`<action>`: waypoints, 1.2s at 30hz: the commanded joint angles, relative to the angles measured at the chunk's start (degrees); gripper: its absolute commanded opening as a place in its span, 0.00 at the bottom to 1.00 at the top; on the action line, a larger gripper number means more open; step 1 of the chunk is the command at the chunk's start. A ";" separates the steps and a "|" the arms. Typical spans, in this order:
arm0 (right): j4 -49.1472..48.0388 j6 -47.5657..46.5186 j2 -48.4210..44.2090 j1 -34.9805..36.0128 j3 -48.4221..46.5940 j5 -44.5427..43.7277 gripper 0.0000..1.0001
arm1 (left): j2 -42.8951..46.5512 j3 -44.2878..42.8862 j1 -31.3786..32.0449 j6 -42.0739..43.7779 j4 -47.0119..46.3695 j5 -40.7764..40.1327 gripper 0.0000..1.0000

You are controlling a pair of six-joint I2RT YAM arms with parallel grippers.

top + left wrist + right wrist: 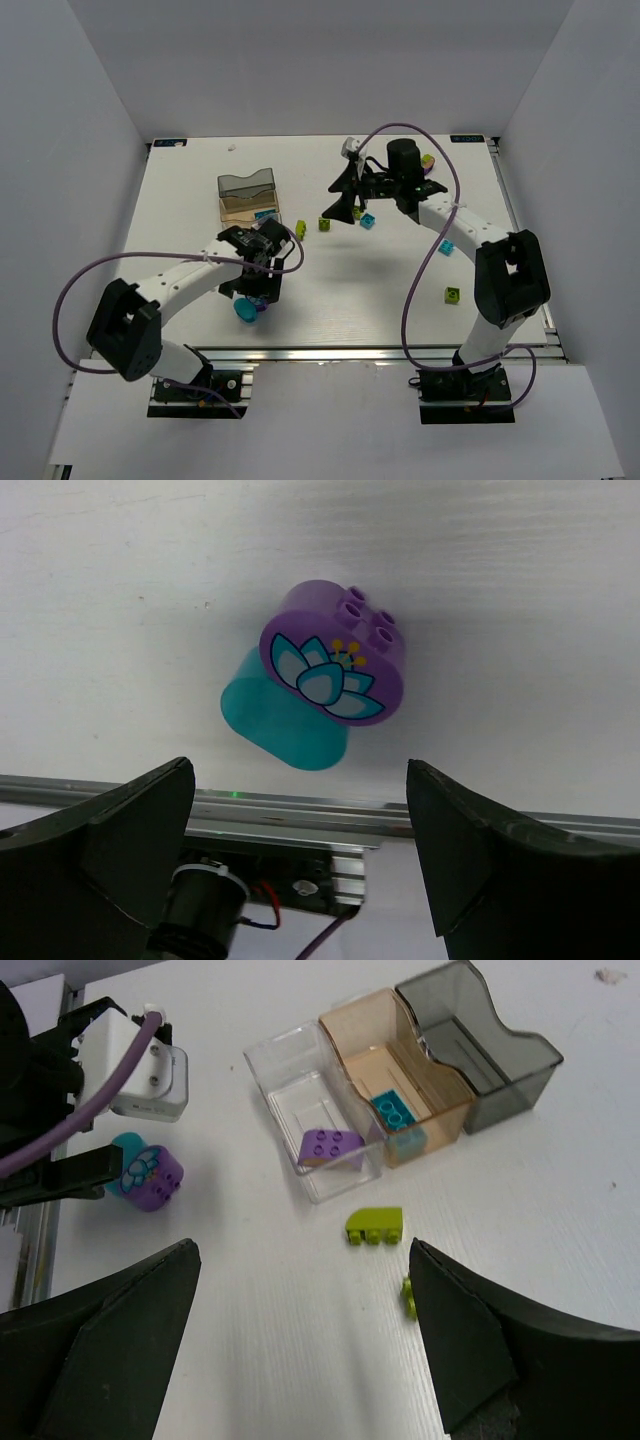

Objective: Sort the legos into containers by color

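Lego brick [335, 660], rounded, studded purple plastic, touches smooth teal piece [285, 725].

The purple brick [335, 660] is smooth, glossy plastic; the bins [515, 1085] see-through shiny plastic; the table [350, 290] matt; its six-o'clock rail [380, 352] bare metal.

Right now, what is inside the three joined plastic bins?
The clear bin holds a purple brick, the tan bin a cyan brick. No brick shows in the smoky grey bin; its dark near wall hides some floor.
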State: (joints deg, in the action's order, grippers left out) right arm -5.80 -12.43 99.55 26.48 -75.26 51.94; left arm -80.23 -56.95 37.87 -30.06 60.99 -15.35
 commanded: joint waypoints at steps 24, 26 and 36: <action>-1.05 3.11 -6.56 -3.63 6.88 2.81 0.90 | -17.86 -6.25 0.98 15.91 -7.46 4.28 0.96; -1.23 3.37 -6.82 -4.15 7.24 3.08 0.89 | -18.21 -5.81 0.98 15.74 -7.73 4.37 0.94; -2.72 5.31 -7.35 -5.30 8.29 3.60 0.89 | -18.56 -5.54 0.89 16.00 -7.29 2.79 0.92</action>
State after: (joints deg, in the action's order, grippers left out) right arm -5.82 -8.29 94.80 21.45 -67.57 54.17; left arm -99.33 -61.43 38.48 -14.66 53.87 -11.44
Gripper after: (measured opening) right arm 0.895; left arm 0.916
